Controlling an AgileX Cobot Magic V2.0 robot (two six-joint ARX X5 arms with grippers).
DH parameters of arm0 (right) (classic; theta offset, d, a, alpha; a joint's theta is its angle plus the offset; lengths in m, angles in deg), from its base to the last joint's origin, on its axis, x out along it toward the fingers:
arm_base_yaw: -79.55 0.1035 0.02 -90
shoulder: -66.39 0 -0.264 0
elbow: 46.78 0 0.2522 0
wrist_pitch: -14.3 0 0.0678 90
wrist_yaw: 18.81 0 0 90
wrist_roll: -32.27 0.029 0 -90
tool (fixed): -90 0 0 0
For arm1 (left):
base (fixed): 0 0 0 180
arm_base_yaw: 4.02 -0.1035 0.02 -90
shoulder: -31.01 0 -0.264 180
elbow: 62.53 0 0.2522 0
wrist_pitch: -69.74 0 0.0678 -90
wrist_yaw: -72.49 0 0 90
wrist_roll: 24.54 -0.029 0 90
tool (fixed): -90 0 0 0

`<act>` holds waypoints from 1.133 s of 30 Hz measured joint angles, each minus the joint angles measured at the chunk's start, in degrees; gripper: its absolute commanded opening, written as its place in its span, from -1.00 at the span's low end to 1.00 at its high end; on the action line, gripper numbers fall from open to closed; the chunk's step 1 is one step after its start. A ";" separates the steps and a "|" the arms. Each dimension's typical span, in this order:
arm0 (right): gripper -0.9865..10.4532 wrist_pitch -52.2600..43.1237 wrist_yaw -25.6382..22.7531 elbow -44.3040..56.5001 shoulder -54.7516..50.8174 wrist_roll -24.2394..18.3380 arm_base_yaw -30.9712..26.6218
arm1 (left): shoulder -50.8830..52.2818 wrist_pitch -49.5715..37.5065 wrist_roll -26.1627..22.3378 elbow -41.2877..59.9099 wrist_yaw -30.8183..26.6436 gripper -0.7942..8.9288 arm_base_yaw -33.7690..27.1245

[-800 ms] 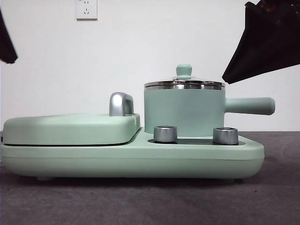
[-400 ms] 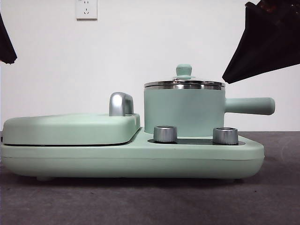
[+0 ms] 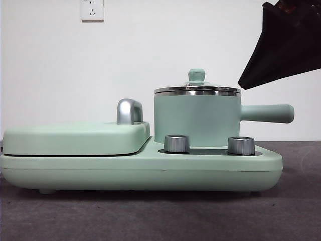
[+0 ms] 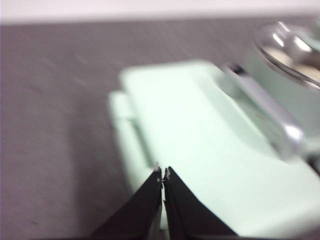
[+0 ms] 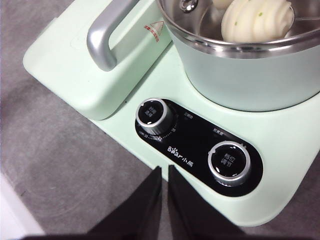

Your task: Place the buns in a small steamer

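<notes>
The small steamer point(image 3: 196, 119) stands on the right of the mint-green cooker, with its glass lid point(image 3: 196, 89) on. In the right wrist view the ridged white bun with green specks point(image 5: 257, 20) lies inside the steamer point(image 5: 250, 75) under the lid. Part of the smooth pale bun point(image 5: 222, 4) shows behind it. My right gripper point(image 5: 164, 170) is shut and empty, above the cooker's front edge near the dials. My left gripper point(image 4: 162, 175) is shut and empty over the flat griddle lid point(image 4: 200, 150); that view is blurred.
The flat griddle point(image 3: 75, 138) with its chrome handle point(image 3: 129, 111) fills the cooker's left half. Two steel dials point(image 3: 176, 143) point(image 3: 241, 145) sit in front of the steamer. The steamer's long handle point(image 3: 268, 113) points right. A dark arm point(image 3: 288, 45) hangs at the top right.
The black arm tip at the front view's top left edge has moved out of view. The steamer, lid and top-right arm have not moved.
</notes>
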 measured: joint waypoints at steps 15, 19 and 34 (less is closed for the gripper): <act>-0.79 0.00 0.00 0.00 -0.04 0.00 0.00 | 24.35 -10.08 0.20 22.12 -2.84 -0.82 -10.97; -0.79 -0.02 0.00 0.00 -0.04 0.00 0.00 | 24.35 -9.99 0.22 22.12 -2.95 -0.82 -10.97; -0.79 0.00 0.00 0.00 -0.24 0.00 0.00 | 24.35 -9.99 0.22 22.12 -2.95 -0.82 -10.97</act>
